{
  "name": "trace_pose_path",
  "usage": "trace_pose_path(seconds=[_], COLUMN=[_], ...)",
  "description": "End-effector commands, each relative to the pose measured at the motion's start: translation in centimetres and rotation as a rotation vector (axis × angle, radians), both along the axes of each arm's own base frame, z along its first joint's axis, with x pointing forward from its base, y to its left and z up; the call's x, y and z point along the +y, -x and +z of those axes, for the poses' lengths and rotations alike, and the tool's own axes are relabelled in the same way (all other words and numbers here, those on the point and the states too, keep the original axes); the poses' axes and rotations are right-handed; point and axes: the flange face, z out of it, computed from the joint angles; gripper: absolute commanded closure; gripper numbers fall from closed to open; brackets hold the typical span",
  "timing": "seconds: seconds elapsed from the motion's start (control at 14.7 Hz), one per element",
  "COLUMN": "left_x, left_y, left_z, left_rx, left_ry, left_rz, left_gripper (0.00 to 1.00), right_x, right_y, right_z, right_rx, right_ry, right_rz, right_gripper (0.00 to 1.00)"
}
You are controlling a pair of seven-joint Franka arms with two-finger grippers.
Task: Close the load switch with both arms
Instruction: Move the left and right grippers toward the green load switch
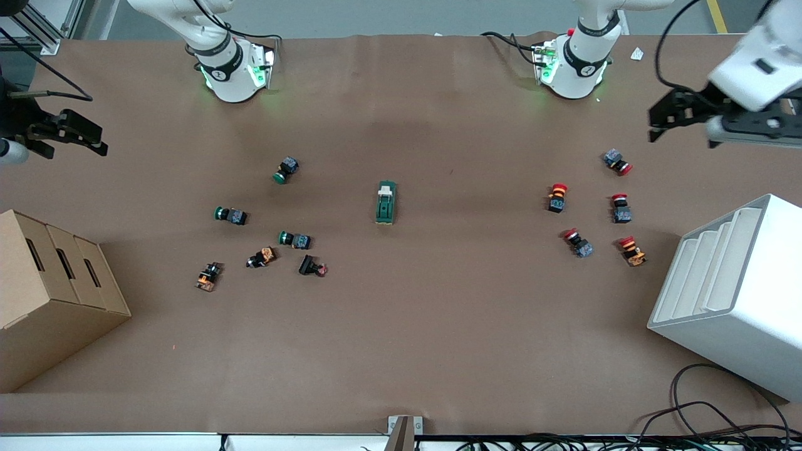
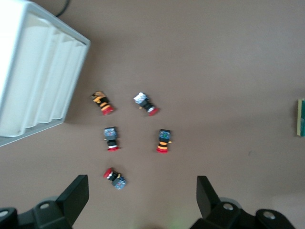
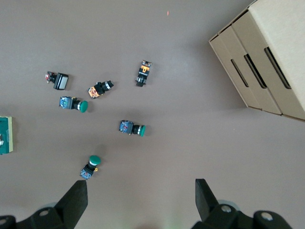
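**Dark-green switch waits untouched in the middle of the surface**

Dark-green and rigid, the small rectangular plastic load switch lies in the middle of the brown paper-covered surface, between the green-capped push-buttons and the red-capped push-buttons. Its cream lever sits at the end toward the arms' bases. It looks light and hard, so it may slide when pushed. I judge that 1 arm should pinch the long green sides while the other presses the lever.

The left gripper hangs over the surface near the white ribbed rack, fingers spread and empty. The right gripper hangs near the tan cardboard box, fingers also spread, holding nothing.

No readable writing or brand shows.
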Motion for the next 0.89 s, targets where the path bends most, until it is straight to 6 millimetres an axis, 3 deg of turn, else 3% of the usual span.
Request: trace_pose_path(seconds=[0.0, 0.2, 0.34, 0.48, 0.61, 0.82], left_x=[-5.9, -14.5, -20.4, -26.2, -30.3, -36.4], left_y=[1.3, 3.8, 6.4, 9.8, 12.6, 17.2], left_z=[-2.7, -7.3, -11.4, -15.7, -20.0, -26.2], left_rx=[0.002, -0.037, -0.07, -0.098, -0.143, -0.192], left_ry=[-0.027, -0.025, 0.001, 0.034, 0.023, 0.023], left_rz=[-0.009, 0.099, 0.164, 0.231, 0.26, 0.316], left_gripper=[0.0, 0.0, 0.0, 0.0, 0.0, 0.0], right_x=[-0.7, -1.3, -0.3, 3.8, 9.9, 18.2], right_y=[-0.5, -3.4, -3.8, -3.7, -4.2, -4.7], right_z=[-0.8, -4.5, -5.2, -6.8, -9.8, -13.7], right_rx=[0.049, 0.107, 0.13, 0.159, 0.178, 0.214], right_ry=[-0.011, 0.008, 0.008, 0.021, 0.028, 0.007], right_rz=[-0.006, 0.002, 0.003, -0.106, -0.364, -0.581], right_gripper=[0.0, 0.0, 0.0, 0.0, 0.0, 0.0])
